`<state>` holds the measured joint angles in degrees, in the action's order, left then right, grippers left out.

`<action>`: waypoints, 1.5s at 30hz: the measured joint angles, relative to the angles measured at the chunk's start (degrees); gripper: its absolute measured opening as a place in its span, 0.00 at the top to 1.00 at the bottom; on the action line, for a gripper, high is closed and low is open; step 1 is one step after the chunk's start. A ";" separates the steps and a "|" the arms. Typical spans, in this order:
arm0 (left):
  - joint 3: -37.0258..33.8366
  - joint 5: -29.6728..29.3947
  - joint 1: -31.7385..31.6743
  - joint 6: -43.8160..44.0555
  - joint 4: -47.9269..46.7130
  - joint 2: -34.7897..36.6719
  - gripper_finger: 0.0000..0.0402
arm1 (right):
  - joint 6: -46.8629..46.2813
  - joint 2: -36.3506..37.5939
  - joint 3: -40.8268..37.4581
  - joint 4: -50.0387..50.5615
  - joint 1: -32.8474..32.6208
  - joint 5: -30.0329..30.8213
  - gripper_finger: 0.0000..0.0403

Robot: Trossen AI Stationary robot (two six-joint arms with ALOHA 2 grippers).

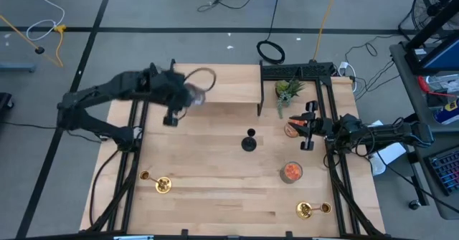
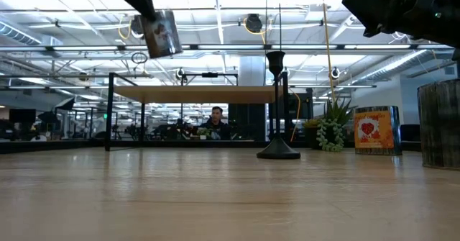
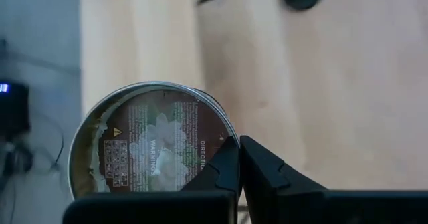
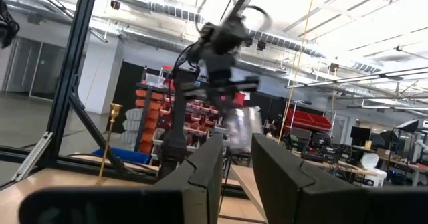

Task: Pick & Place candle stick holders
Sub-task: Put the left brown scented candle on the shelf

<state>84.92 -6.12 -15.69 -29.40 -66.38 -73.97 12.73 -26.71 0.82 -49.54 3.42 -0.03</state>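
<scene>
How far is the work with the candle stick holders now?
Nothing looks placed yet: the black holder and both gold holders sit apart on the table. In hand: the left pincer holds a glass jar in the air, not a holder. The right pincer waits open near the table's right edge. All three holders remain.

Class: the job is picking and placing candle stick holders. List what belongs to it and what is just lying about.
Job: black holder; gold holder front left; gold holder front right.

Lying about: orange jar; small plant; clear jar, held up by the left gripper.
</scene>
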 joint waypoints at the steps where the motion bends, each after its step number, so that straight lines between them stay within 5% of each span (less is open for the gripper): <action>1: 0.45 0.24 -2.18 -1.22 -0.14 -1.05 0.97 | 0.00 0.00 -0.01 0.00 -0.01 0.00 0.81; 14: 2.19 8.06 -25.71 -6.27 0.71 -8.88 0.99 | -0.02 -1.38 -0.02 0.11 -0.02 0.00 0.81; 21: 2.19 13.34 -33.13 -4.71 3.70 -10.66 0.99 | -0.02 -2.35 0.00 0.11 -0.01 0.00 0.81; 45: 2.19 13.47 -34.44 -3.04 6.58 -13.49 0.93 | -1.49 -2.63 -0.02 0.07 0.00 0.00 0.81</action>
<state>87.11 7.35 -50.13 -32.43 -59.79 -87.46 11.24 -29.34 0.80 -49.47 3.42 -0.03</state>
